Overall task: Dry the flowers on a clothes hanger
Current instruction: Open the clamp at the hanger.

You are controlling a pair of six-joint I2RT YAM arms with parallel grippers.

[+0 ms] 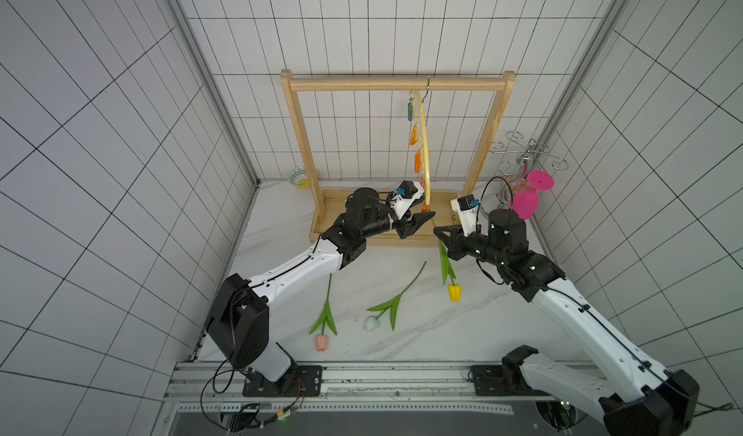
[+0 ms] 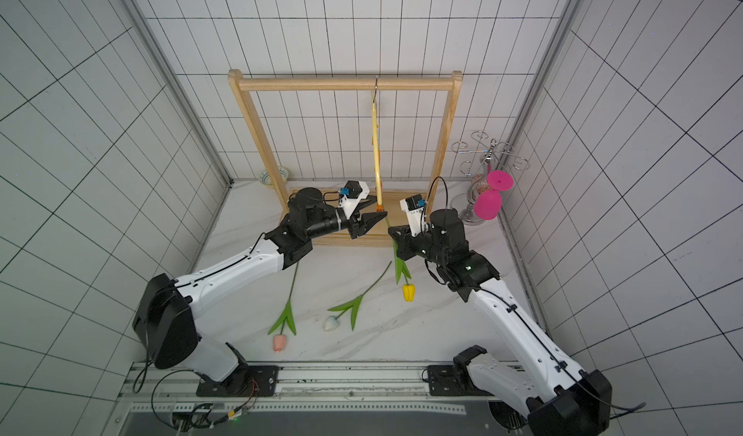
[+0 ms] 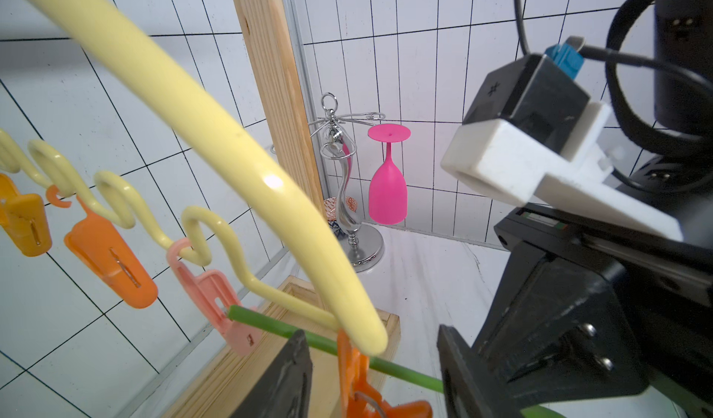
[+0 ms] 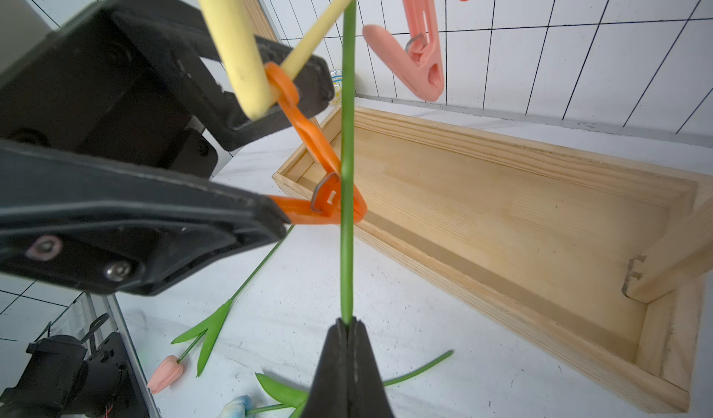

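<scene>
Top view, working across in front of the wooden rack (image 1: 396, 84): pink tulip (image 1: 322, 342), then pale tulip (image 1: 372, 323), both flat on the worktop (image 1: 442, 333). Left end effector (image 2: 381, 209), jaws parted, straddles the clothes hanger's (image 1: 424, 144) orange clip (image 4: 328, 204) near the rack's tray (image 4: 501, 204). Right end effector (image 1: 436, 230) is clamped tight on the yellow tulip's (image 1: 454, 292) stem, bloom dangling.

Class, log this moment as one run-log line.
left gripper: open around orange clip | right gripper: shut on yellow tulip | its stem at clip on clothes hanger | pink tulip, white tulip: on table
</scene>
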